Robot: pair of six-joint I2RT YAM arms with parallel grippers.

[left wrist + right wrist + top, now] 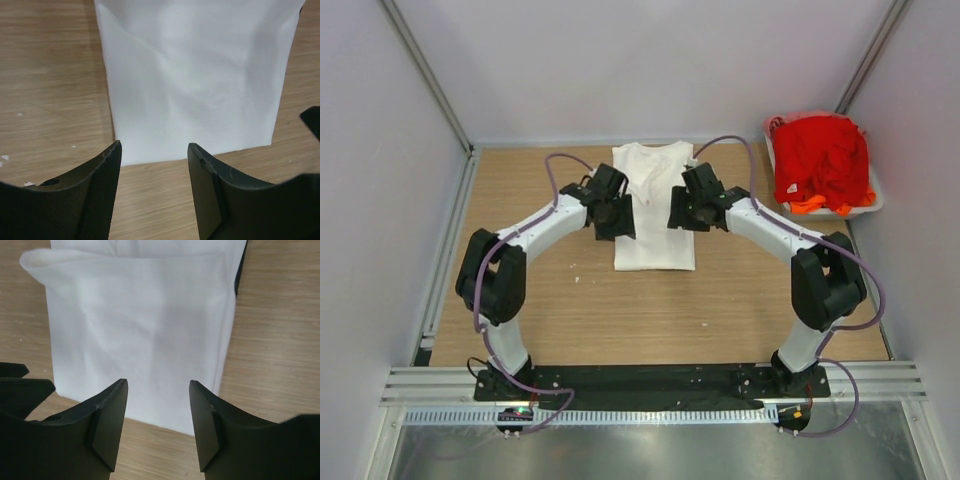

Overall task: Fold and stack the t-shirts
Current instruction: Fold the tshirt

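Note:
A white t-shirt [653, 205] lies folded into a long strip on the wooden table, collar at the far end. Its near folded end fills the left wrist view [200, 75] and the right wrist view [145, 325]. My left gripper [613, 222] hovers at the strip's left edge, open and empty [155, 147]. My right gripper [683, 212] hovers at the right edge, open and empty too [157, 385]. Red and orange t-shirts [820, 160] are heaped at the back right.
A pale plastic tub [875, 200] at the back right corner holds the red and orange heap. Grey walls close in the table on three sides. Bare wood [650, 320] lies between the white shirt and the arm bases.

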